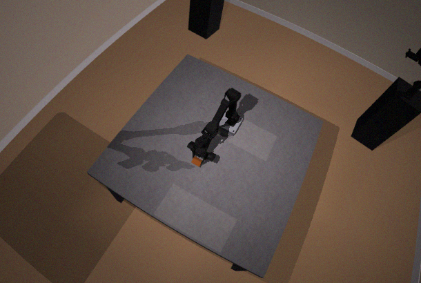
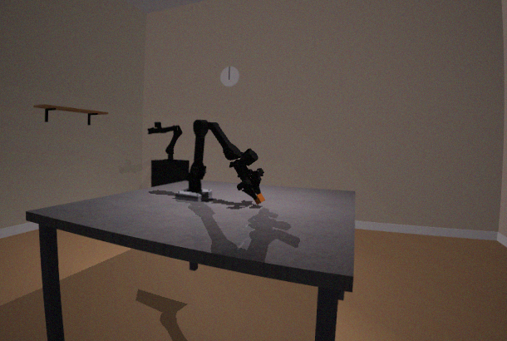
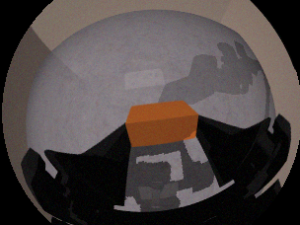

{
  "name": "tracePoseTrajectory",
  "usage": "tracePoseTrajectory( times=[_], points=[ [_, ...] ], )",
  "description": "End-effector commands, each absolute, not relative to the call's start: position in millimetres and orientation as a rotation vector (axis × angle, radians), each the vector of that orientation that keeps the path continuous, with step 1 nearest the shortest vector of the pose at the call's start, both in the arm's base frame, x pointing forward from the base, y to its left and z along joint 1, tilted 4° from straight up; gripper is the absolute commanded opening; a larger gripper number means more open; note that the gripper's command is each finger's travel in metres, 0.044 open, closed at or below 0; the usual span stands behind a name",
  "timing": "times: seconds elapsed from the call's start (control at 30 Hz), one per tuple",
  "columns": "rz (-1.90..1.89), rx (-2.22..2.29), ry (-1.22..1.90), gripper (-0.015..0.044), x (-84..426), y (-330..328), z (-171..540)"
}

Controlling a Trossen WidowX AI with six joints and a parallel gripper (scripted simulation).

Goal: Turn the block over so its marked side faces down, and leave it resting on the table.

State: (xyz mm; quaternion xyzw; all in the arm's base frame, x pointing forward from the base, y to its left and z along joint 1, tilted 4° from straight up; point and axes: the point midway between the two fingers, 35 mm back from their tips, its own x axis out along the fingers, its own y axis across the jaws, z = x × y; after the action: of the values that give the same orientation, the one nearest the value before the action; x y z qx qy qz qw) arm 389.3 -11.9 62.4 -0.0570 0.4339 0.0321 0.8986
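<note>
An orange block (image 1: 197, 161) (image 2: 259, 198) (image 3: 162, 123) sits between the fingers of my gripper (image 1: 199, 160) (image 2: 258, 197) (image 3: 161, 122), which is shut on it. The gripper is tilted forward and holds the block a little above the grey table (image 1: 262, 188) (image 2: 125, 218) near its middle. In the wrist view I see only plain orange faces; no mark shows. The black fingers hide the block's sides.
The arm's base (image 1: 235, 126) (image 2: 194, 195) stands on the table behind the gripper. Two lighter rectangles (image 1: 194, 217) (image 1: 253, 139) are marked on the table top. Black cabinets (image 1: 206, 1) (image 1: 386, 113) stand on the floor away from the table.
</note>
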Motion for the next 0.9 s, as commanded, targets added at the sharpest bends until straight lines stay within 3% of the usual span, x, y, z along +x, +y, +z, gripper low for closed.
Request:
tracePoseTrajectory(
  times=[0.0, 0.87],
  points=[
    [0.076, -0.115, 0.859, 0.0000, 392.5, -11.6, 53.9],
    [0.093, -0.090, 0.486, 0.0000, 401.8, -14.4, 18.8]
  ],
)
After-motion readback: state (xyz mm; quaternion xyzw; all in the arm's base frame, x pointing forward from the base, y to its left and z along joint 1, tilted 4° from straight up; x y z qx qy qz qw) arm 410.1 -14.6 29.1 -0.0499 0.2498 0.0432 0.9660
